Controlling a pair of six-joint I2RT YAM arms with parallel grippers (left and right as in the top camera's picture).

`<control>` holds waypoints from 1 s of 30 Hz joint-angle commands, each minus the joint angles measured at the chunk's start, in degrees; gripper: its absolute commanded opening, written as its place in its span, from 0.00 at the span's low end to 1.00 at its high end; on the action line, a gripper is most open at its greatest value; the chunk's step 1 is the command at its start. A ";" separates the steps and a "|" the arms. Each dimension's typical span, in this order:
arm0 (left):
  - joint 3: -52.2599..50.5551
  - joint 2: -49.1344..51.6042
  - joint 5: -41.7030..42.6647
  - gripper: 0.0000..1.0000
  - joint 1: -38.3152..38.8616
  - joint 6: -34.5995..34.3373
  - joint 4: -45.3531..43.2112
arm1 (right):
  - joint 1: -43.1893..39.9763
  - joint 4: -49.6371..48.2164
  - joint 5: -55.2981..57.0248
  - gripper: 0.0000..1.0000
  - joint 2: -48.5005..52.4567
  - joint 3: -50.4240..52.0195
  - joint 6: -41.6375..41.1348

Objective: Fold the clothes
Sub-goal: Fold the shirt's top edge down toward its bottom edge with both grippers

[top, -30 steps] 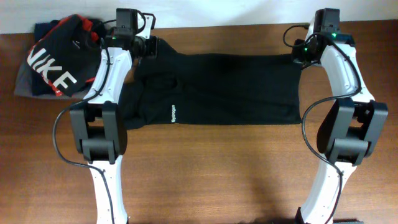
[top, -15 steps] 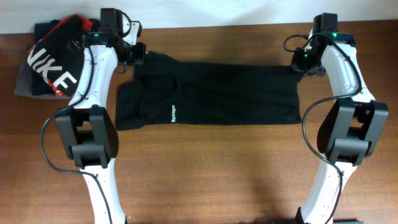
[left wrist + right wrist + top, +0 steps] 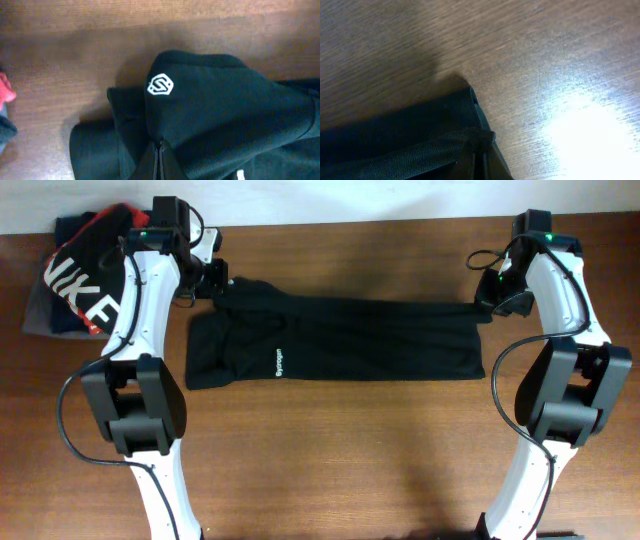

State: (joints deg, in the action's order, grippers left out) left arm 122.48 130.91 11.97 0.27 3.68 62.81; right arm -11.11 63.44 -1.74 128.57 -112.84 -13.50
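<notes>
Shirt (image 3: 340, 345): lay black in a long band on the counter (image 3: 350, 460), white logo (image 3: 160, 85) showing; was pinched at its ends by left claw (image 3: 222, 283) and right claw (image 3: 487, 308).

Count: one black T-shirt (image 3: 340, 340) is lying on one wooden table (image 3: 350, 450). Two arms are showing, one gripper apiece: left gripper (image 3: 218, 280), right gripper (image 3: 487, 306). Two other garments are sitting at the far-left corner: one black-and-red NIKE garment (image 3: 85, 280) and one grey garment (image 3: 35, 320). Two white marks are showing on the T-shirt: one hexagon mark (image 3: 160, 85) and one lettering mark (image 3: 279, 363).
</notes>
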 commanded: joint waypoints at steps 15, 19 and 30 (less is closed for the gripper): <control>0.70 -1.92 -2.86 0.00 -0.55 0.28 15.76 | -0.59 10.95 1.40 0.04 -7.72 -1.09 -0.98; 0.68 -1.92 -2.86 0.00 -0.55 0.26 16.79 | -0.55 14.14 1.40 0.04 -7.67 -1.07 -0.98; 0.57 -1.92 -6.88 0.01 -0.44 0.24 21.59 | -0.55 18.80 1.66 0.04 -7.65 -0.96 -0.94</control>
State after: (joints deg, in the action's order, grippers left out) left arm 122.52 130.91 8.51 0.27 3.66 83.40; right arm -11.11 81.67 -1.72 122.45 -112.95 -13.78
